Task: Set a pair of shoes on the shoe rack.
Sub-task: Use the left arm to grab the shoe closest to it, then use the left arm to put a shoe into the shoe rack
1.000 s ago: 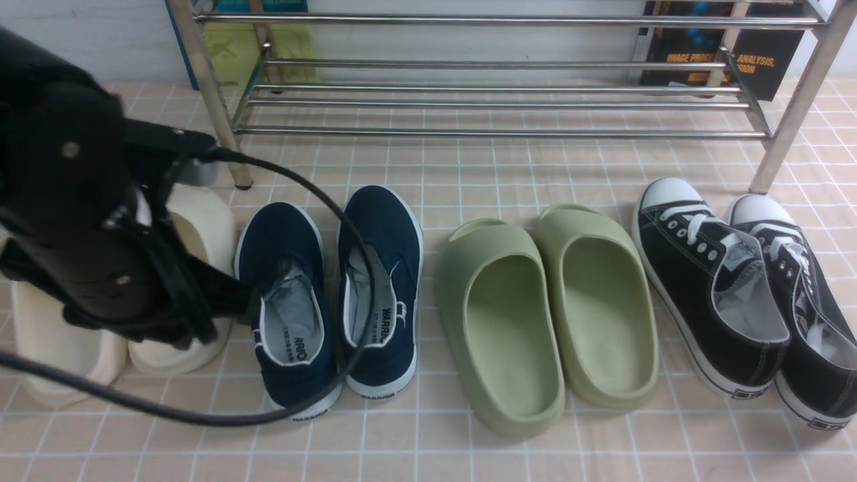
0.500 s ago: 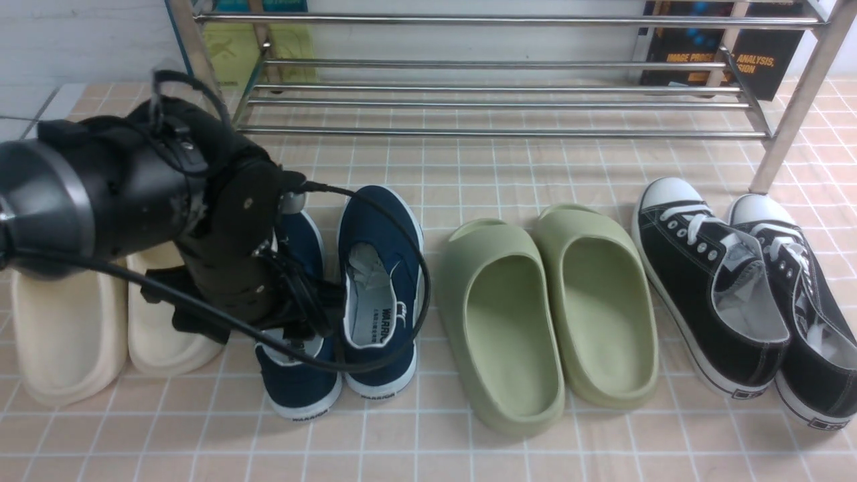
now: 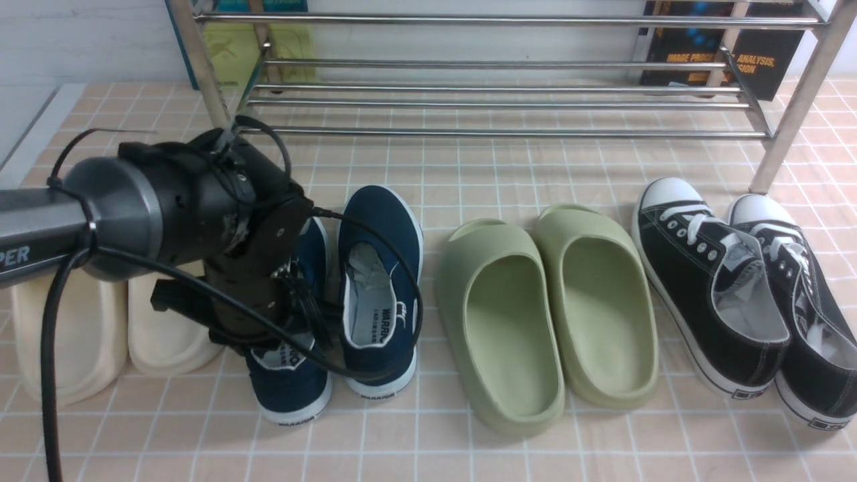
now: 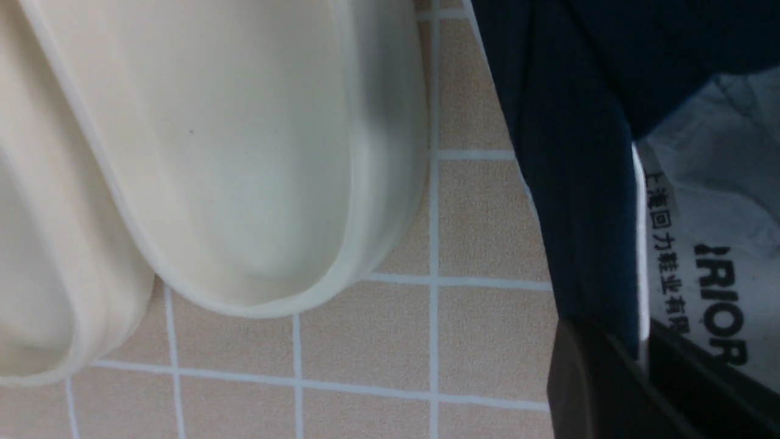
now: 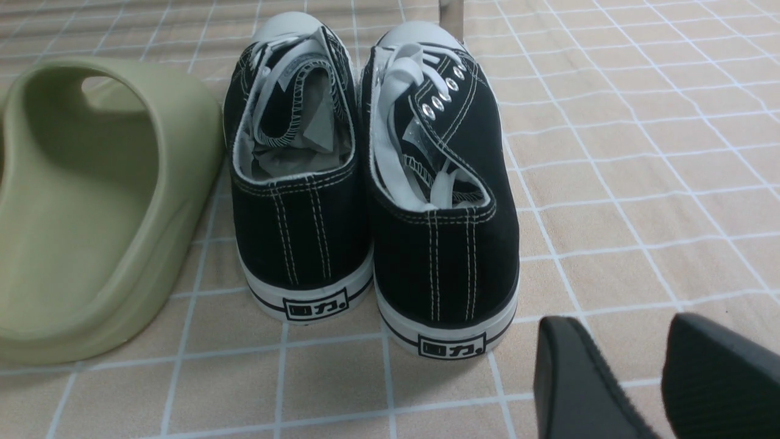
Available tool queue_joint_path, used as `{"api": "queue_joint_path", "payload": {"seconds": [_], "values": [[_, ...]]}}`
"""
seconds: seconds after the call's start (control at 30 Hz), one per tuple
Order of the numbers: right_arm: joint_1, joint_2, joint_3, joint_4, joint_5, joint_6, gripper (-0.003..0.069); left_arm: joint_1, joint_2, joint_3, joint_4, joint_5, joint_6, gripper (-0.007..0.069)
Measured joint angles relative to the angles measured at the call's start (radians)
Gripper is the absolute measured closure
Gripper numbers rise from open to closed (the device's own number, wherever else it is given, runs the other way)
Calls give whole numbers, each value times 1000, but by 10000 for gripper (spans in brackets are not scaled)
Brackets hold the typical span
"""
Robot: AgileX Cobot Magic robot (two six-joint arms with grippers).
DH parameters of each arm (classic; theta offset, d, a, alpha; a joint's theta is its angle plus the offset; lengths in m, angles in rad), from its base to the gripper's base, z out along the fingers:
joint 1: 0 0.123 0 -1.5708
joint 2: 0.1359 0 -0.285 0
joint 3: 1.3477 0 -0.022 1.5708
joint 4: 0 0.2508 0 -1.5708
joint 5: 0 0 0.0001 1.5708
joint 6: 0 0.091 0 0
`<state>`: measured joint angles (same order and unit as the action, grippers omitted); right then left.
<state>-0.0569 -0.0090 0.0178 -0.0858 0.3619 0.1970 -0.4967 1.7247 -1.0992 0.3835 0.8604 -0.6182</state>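
Note:
Two navy slip-on shoes stand side by side on the tiled floor in front of the silver shoe rack (image 3: 495, 100). My left gripper (image 3: 281, 335) reaches down onto the left navy shoe (image 3: 291, 391). In the left wrist view my left gripper (image 4: 637, 350) is shut on that shoe's (image 4: 567, 152) side wall, one finger outside the canvas and one on the grey insole side of the white-trimmed collar. The right navy shoe (image 3: 381, 268) stands free beside it. My right gripper (image 5: 627, 341) hangs open over bare floor on the heel side of the black sneakers, outside the front view.
Cream slides (image 3: 67, 335) lie left of the navy pair, close to my left arm. Green slides (image 3: 495, 321) sit in the middle and black lace-up sneakers (image 3: 710, 281) at the right, near the rack's right leg (image 3: 790, 114). Books lean behind the rack.
My left arm swung in from the left and dropped onto the left navy shoe. Its jaws closed on the shoe's side wall, and the shoe shifted slightly leftward.

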Motion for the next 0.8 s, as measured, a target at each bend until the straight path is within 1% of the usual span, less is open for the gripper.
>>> {"api": "queue_joint_path", "payload": {"seconds": [0.13,0.33,0.4,0.47,0.5,0.53,0.6,0.63,0.67,0.8], "values": [[0,0,0,0,0,0,420,0,-22,-14,-5,34,36,570],[0,0,0,1,0,0,420,1,-153,-122,-31,150,140,570],[0,0,0,1,0,0,420,27,-174,-200,-45,181,188,570],[0,0,0,1,0,0,420,79,-162,-266,-89,185,230,570],[0,0,0,1,0,0,420,85,-159,-272,-101,185,235,570],[0,0,0,1,0,0,420,133,-132,-318,-159,183,282,570],[0,0,0,1,0,0,420,179,-96,-362,-234,179,341,570],[0,0,0,1,0,0,420,179,-96,-362,-234,179,341,570],[0,0,0,1,0,0,420,207,-63,-398,-291,179,384,570],[0,0,0,1,0,0,420,230,1,-465,-311,155,413,570]]}}
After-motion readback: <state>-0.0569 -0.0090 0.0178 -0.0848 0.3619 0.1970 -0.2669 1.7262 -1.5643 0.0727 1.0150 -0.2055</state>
